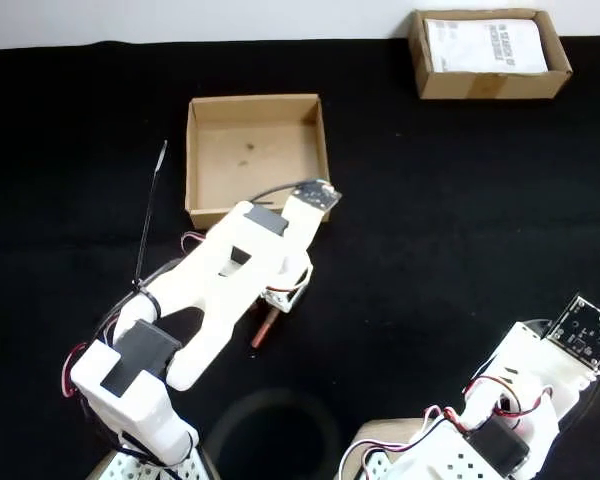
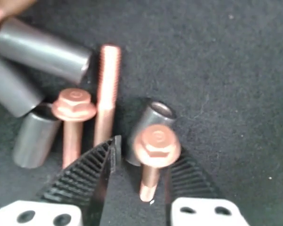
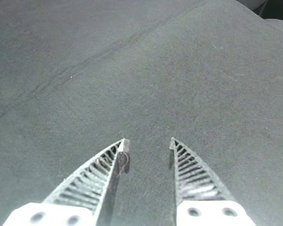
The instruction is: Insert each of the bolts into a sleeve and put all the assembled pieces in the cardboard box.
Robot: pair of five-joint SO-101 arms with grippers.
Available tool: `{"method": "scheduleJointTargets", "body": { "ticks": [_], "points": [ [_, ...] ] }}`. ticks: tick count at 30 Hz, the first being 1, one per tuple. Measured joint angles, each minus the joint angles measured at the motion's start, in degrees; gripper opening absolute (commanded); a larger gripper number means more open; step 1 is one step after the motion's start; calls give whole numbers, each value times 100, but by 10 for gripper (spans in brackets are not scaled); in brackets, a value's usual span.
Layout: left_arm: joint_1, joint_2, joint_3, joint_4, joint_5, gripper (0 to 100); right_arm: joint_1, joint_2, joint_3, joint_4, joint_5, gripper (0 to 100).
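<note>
Well, the bolts are copper-coloured with flanged hex heads, and the sleeves are plain grey metal tubes, all lying in a loose cluster on the black cloth (image 1: 430,200) just in front of the cardboard box (image 1: 202,150), under the left arm's wrist. The left gripper (image 2: 146,146) hangs spread apart, grasping nothing, its ribbed black fingers (image 2: 96,165) either side of the nearest bolt (image 2: 155,150). That bolt's head faces the camera and its shank runs back between the jaws without clearly touching either one. Just behind its head sits an open-ended sleeve (image 2: 153,117). Beside that lie a long threaded shank (image 2: 107,89) and a second bolt (image 2: 73,117), side by side. Three more sleeves (image 2: 42,49) are bunched around them, one partly beneath the second bolt's head. From above, the left gripper (image 1: 282,296) is just off the box's near right corner, with one bolt's shank (image 1: 263,330) poking out below it. The cardboard box shows a bare brown floor with a couple of dark specks. A smaller box (image 1: 480,86) at the far right edge of the cloth holds a white printed sheet (image 1: 485,45), its writing too small to make out. The right gripper (image 3: 148,143) is parted too, holding nothing, low over plain cloth, well apart from the parts.
</note>
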Motion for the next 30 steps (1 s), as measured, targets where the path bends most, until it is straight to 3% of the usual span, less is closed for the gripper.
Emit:
{"method": "scheduleJointTargets", "body": {
  "ticks": [10,15,20,30],
  "points": [
    [229,9,0,9,0,8,0,0,9,0,0,124],
    [237,-149,-88,519,0,8,0,0,35,0,0,124],
    [290,-1125,-88,897,0,8,-158,0,44,18,0,123],
    [281,-3341,-26,1442,0,8,-1257,0,44,273,-396,123]
  ]
}}
